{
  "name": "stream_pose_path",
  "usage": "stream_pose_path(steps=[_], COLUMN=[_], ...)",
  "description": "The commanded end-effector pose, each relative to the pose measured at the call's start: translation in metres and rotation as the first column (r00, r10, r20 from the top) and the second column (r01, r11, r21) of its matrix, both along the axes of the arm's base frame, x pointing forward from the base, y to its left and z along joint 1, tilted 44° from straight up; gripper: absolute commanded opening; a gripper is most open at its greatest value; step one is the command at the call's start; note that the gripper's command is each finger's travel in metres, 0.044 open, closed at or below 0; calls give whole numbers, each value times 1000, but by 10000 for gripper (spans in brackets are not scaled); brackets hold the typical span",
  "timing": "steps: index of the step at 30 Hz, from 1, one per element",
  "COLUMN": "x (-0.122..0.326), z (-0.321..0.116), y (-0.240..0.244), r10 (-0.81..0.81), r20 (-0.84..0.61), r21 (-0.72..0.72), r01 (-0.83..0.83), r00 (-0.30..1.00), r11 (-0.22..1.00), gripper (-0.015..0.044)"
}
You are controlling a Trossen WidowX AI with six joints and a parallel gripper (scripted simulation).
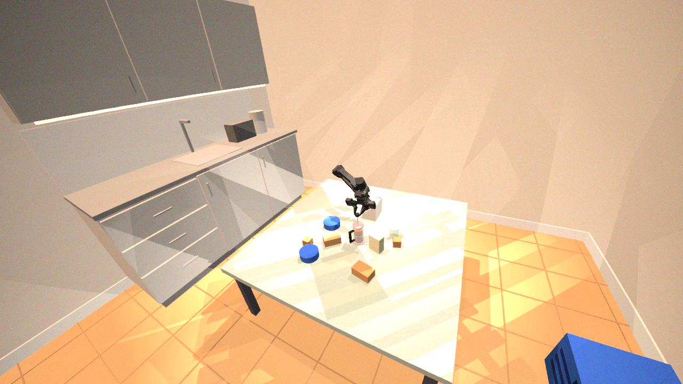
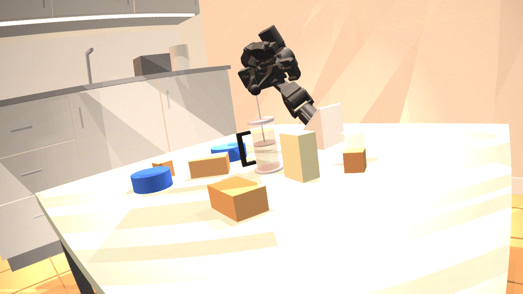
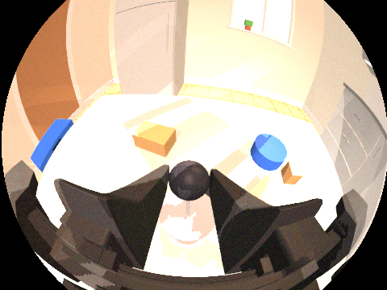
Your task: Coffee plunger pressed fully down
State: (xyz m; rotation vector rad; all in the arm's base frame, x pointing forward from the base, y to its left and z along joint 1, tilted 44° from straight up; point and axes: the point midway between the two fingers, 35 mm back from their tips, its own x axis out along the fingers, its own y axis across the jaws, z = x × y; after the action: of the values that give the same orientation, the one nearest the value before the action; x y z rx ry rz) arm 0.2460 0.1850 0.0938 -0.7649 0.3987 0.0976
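Observation:
The coffee press (image 1: 358,234) (image 2: 267,157) (image 3: 171,213) is a clear cylinder with a pale lid and base. It stands about upright on the table, its black handle (image 1: 350,236) (image 2: 240,150) on the left in the top and exterior views. The plunger's rod (image 2: 258,105) stands well above the lid; its disc (image 2: 264,143) is partway down inside the glass. My gripper (image 1: 357,213) (image 2: 255,88) (image 3: 189,171) is above the press, shut on the round black plunger knob (image 3: 189,183). In the wrist view the knob sits between the fingertips.
A tall beige block (image 1: 376,242) (image 2: 300,157) stands close to the right of the press. An orange block (image 1: 331,239) (image 2: 209,166) and a blue disc (image 1: 331,223) (image 2: 228,151) are on the left. Another orange block (image 1: 363,271) (image 2: 238,199) (image 3: 155,138) is in front.

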Motion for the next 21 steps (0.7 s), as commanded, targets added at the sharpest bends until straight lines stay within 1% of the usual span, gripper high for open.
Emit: stream_pose_path(steps=[1,21], x=[1,15], z=[-21,-38], y=[-17,-32], r10=[-15,-12], r20=[-35,-25], r21=[-43,-46], r01=[14,11], r00=[999,1000], r11=[999,999], gripper=[121,121])
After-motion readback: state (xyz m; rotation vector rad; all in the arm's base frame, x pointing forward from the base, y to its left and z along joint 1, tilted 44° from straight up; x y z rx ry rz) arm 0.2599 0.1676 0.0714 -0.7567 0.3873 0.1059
